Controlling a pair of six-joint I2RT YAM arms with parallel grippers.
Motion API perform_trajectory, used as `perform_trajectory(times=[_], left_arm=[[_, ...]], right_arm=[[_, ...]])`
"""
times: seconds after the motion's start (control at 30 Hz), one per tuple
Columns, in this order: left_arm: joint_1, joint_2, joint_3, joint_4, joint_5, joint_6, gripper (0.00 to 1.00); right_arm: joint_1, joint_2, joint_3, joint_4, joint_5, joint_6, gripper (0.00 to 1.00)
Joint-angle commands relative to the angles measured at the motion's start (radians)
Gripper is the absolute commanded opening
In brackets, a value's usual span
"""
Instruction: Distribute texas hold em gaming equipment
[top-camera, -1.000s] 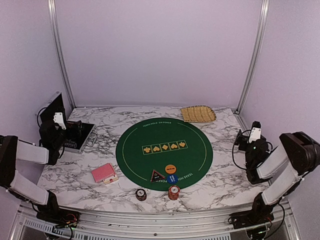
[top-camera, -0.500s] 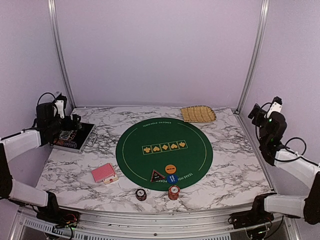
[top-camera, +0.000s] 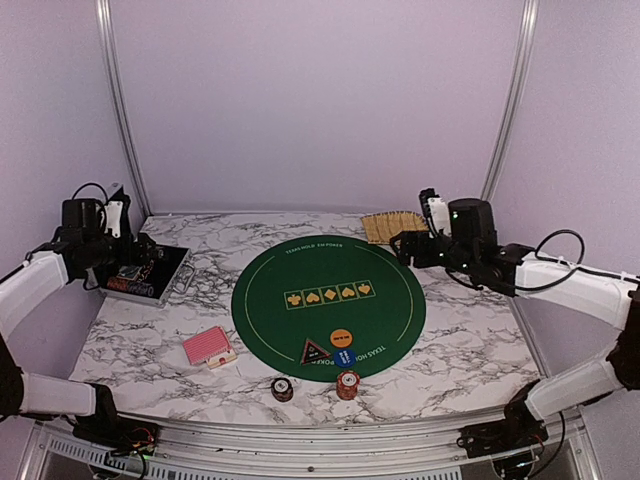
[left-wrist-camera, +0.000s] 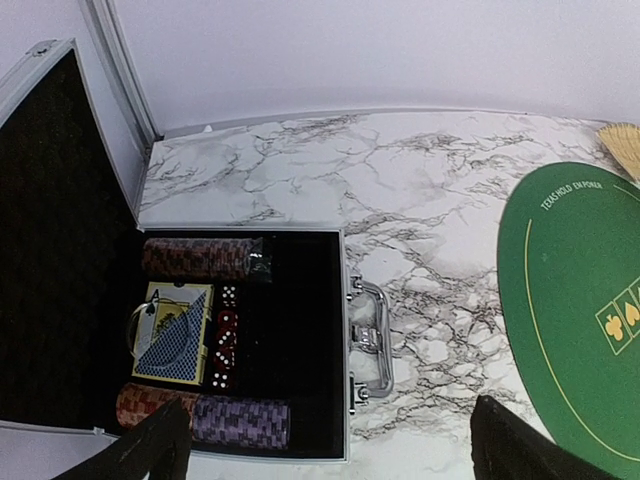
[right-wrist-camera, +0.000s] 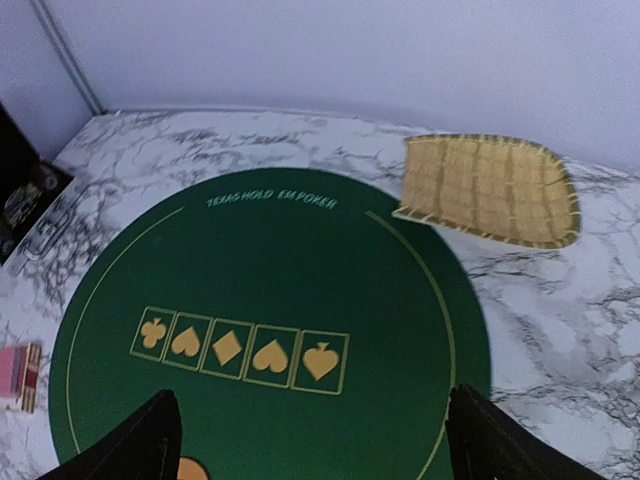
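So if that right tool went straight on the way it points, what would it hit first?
Most likely the green felt mat, near its row of five yellow suit boxes. Nothing shows between the open right tool and the mat, though depth is hard to judge from here.

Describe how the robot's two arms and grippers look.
The left arm and right arm have white links, black joints and loose black cables. A white camera block sits on each wrist. The left gripper and right gripper have plain black fingers.
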Motion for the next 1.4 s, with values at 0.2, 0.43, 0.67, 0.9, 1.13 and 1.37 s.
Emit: perform_trajectory(times=[0.2, 0.43, 0.67, 0.9, 1.13, 1.37], left_arm=[[0.004, -0.037, 0.040, -0.178, 0.095, 0.060, 0.99], [0.005, -0.039, 0.047, -0.229, 0.147, 0.092, 0.99], [0.005, -0.035, 0.065, -0.289, 0.145, 0.126, 0.99], [0.005, -0.072, 0.051, -0.323, 0.148, 0.140, 0.99], [0.004, -0.082, 0.061, -0.339, 0.141, 0.137, 0.99], [0.005, -0.069, 0.074, -0.347, 0.160, 0.135, 0.99]], right_arm=[[0.434, 0.355, 0.252, -0.261, -0.075, -0.128, 0.89], [0.487, 0.482, 0.361, -0.293, -0.169, -0.154, 0.83], [0.488, 0.530, 0.403, -0.323, -0.210, -0.185, 0.76], [0.487, 0.575, 0.419, -0.335, -0.239, -0.202, 0.74], [0.488, 0.595, 0.417, -0.334, -0.259, -0.212, 0.74], [0.488, 0.603, 0.393, -0.335, -0.272, -0.210, 0.73]])
